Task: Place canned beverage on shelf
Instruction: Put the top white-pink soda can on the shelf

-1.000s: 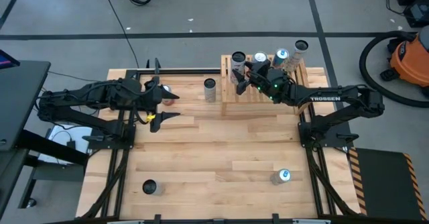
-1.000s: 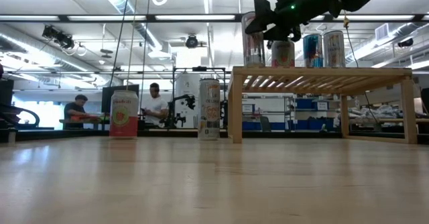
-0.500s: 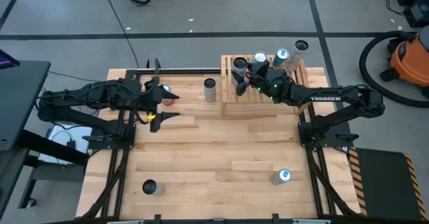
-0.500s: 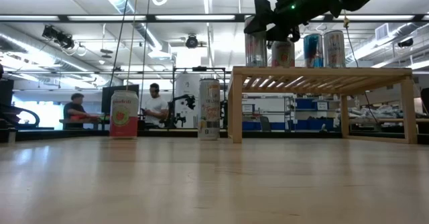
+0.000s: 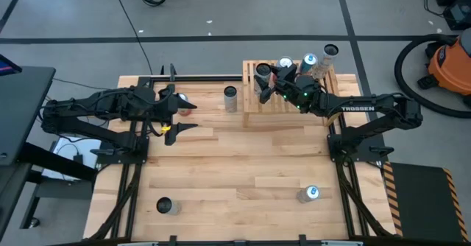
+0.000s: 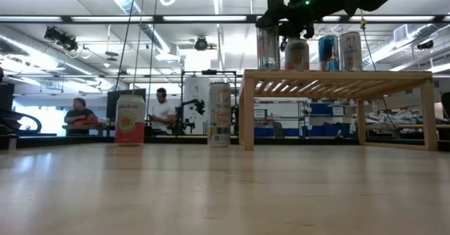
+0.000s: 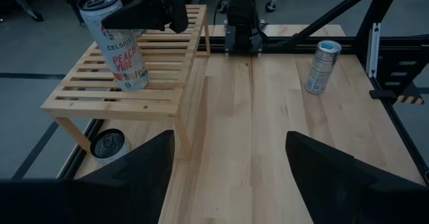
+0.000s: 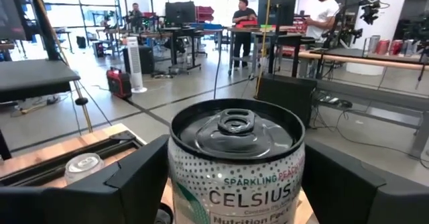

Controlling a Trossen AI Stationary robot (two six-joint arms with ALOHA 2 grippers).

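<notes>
right fingers [image 8: 234,177] spread, flanking can [image 8: 236,158] untouched, since standing on shelf [image 7: 155,84] | left fingers [image 7: 231,177] parted, grasping nothing, over table [image 7: 268,143]

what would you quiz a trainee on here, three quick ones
1. How many cans stand on the shelf?
2. True or false: the left tool holds a can.
3. Which can is the right tool at? A, the Celsius can at the shelf's end; B, a can near the table's front edge; C, the can on the table beside the shelf.
Key: 1 four; 2 false; 3 A.
</notes>
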